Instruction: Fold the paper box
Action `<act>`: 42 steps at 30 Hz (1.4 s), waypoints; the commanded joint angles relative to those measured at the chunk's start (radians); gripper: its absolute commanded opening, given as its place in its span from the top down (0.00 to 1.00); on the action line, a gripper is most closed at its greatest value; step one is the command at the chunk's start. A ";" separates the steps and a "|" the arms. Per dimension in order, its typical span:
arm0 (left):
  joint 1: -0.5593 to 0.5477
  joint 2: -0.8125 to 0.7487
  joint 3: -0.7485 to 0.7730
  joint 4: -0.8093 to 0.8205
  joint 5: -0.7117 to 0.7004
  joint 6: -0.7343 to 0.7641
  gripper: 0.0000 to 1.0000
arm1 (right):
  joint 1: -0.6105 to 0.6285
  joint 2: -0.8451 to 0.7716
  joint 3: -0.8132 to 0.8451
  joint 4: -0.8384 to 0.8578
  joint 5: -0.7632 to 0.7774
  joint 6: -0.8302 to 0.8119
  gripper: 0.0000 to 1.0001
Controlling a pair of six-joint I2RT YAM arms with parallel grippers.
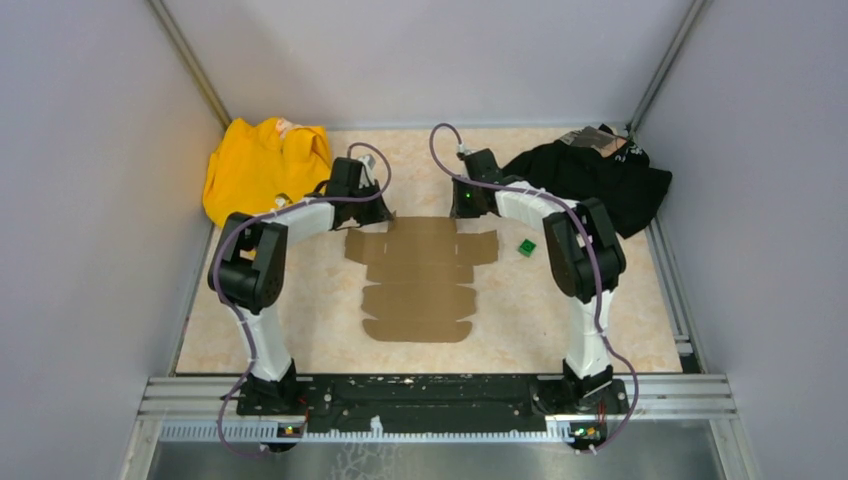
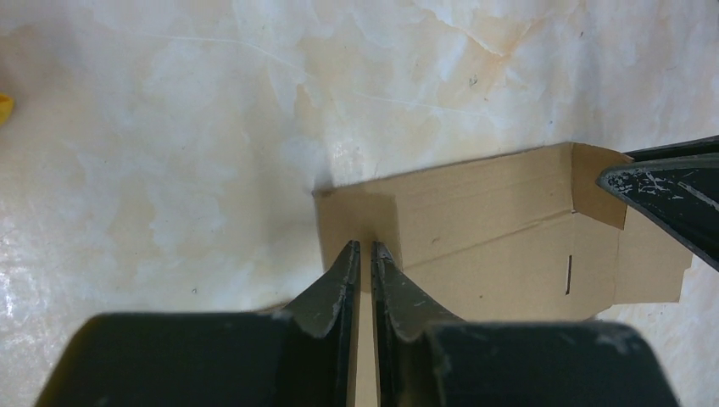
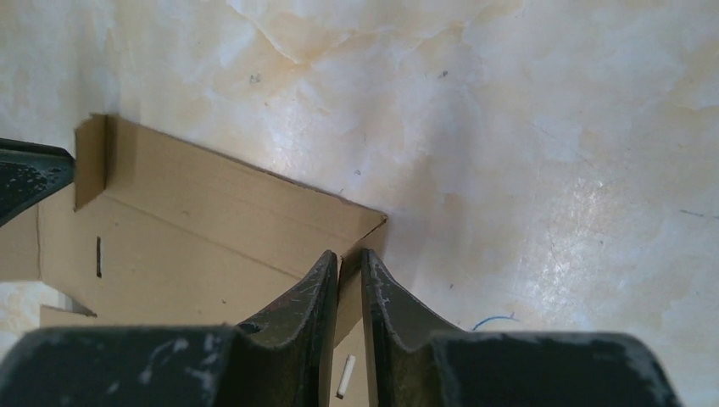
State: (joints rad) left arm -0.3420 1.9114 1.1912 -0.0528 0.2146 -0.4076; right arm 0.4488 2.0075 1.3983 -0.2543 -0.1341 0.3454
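Observation:
The paper box is a flat brown die-cut cardboard sheet lying mid-table, with its far panel raised along a crease. My left gripper is at the sheet's far left corner. In the left wrist view its fingers are shut on the small end flap of the paper box. My right gripper is at the far right corner. Its fingers are slightly open around the matching end flap of the paper box, which stands on edge between them. Each wrist view shows the other gripper's dark fingertip at its frame edge.
A yellow garment is heaped at the back left and a black garment at the back right. A tiny green cube lies just right of the cardboard. Grey walls enclose the table on three sides.

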 commanded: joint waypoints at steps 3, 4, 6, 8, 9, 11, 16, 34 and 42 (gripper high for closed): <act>-0.023 0.043 0.058 -0.004 0.019 -0.004 0.86 | 0.031 0.044 0.066 0.004 -0.006 0.003 0.86; -0.026 0.050 0.063 -0.006 0.019 -0.004 0.86 | 0.034 0.049 0.071 0.001 -0.003 0.002 0.86; -0.034 0.062 0.068 -0.006 0.016 -0.005 0.86 | 0.038 0.057 0.077 -0.006 0.004 0.000 0.86; -0.042 0.072 0.071 -0.005 0.017 -0.006 0.86 | 0.043 0.065 0.078 -0.010 0.011 -0.003 0.86; -0.044 0.076 0.069 -0.004 0.016 -0.007 0.87 | 0.046 0.068 0.079 -0.013 0.015 -0.005 0.86; -0.051 0.083 0.065 -0.001 0.015 -0.009 0.87 | 0.054 0.076 0.081 -0.018 0.030 -0.012 0.86; -0.065 0.094 0.038 0.017 0.009 -0.016 0.87 | 0.086 0.104 0.092 -0.032 0.058 -0.031 0.86; -0.073 0.121 0.025 0.086 0.031 -0.005 0.88 | 0.125 0.203 0.068 -0.042 0.075 -0.046 0.85; -0.074 -0.038 0.041 0.084 0.005 0.067 0.64 | 0.125 0.202 0.060 -0.047 0.080 -0.043 0.83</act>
State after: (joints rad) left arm -0.4099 1.9862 1.2259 0.0208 0.2356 -0.3923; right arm 0.5476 2.1258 1.4944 -0.2153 -0.0723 0.3149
